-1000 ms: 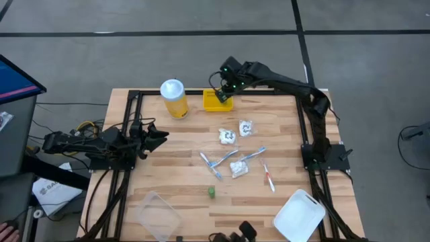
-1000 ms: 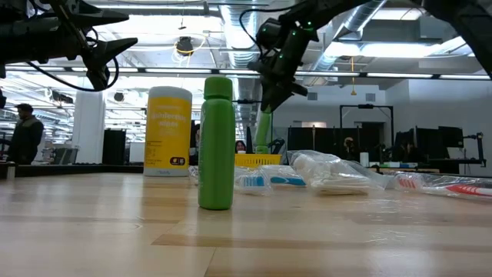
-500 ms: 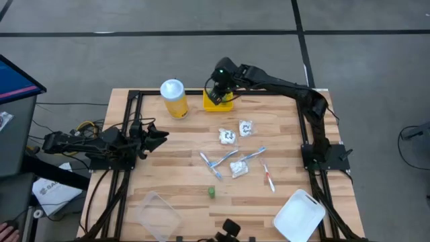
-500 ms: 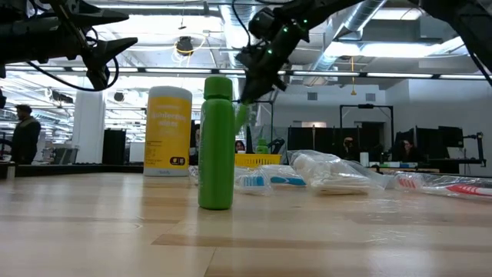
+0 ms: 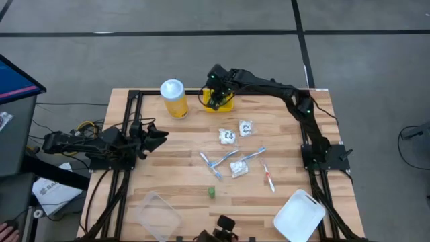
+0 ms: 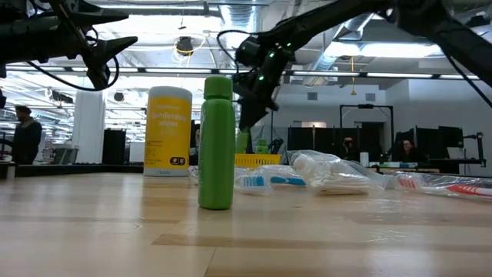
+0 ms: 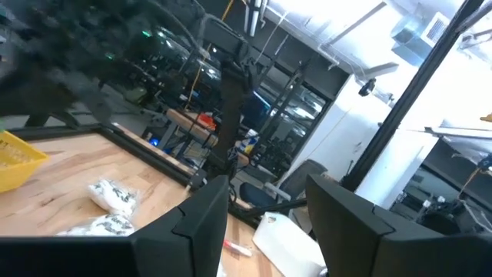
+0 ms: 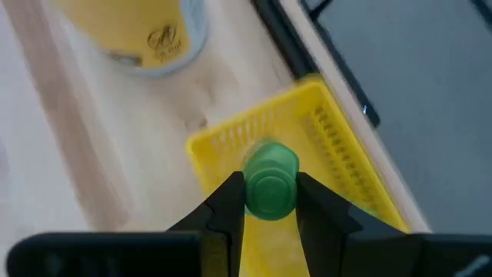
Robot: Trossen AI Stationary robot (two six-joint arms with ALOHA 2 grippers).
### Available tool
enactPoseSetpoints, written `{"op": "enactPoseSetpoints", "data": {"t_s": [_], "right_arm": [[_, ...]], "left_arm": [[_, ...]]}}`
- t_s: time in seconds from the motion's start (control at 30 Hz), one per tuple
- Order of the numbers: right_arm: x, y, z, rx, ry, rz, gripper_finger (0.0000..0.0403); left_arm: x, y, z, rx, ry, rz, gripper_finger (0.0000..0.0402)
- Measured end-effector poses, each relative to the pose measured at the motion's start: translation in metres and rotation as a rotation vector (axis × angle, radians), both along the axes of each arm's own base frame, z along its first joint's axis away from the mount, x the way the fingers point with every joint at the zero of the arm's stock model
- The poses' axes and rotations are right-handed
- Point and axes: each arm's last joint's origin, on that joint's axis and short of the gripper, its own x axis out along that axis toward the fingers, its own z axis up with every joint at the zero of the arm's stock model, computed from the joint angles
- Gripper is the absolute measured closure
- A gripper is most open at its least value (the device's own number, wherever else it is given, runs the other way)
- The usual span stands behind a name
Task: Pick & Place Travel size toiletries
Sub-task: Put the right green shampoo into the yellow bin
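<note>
R gripper (image 8: 269, 201) clamping green bottle (image 8: 270, 185) — over yellow tray (image 8: 338, 146), L arm idle

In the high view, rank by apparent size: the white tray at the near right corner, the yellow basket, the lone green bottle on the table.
1. White tray, clearly the largest.
2. Yellow basket, partly covered by the right gripper.
3. Green bottle, smallest, seen end-on from above.

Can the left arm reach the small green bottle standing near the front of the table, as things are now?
Probably yes. The left gripper hangs open at the table's left edge, and bare wood lies between it and the green bottle; nothing stands in between.
</note>
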Motion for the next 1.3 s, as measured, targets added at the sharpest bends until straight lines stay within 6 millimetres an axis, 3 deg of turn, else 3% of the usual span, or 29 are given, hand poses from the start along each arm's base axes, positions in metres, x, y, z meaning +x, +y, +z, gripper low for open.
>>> {"op": "enactPoseSetpoints", "data": {"t_s": [0.43, 1.3], "right_arm": [[0.025, -0.009, -0.013, 0.023, 0.125, 0.068, 0.0317], [0.023, -0.014, -0.021, 0.028, 0.158, 0.09, 0.0308]], "left_arm": [[0.002, 0.0, -0.001, 0.0, 0.013, 0.002, 0.023], [0.002, 0.0, 0.0, -0.002, -0.001, 0.008, 0.023]]}}
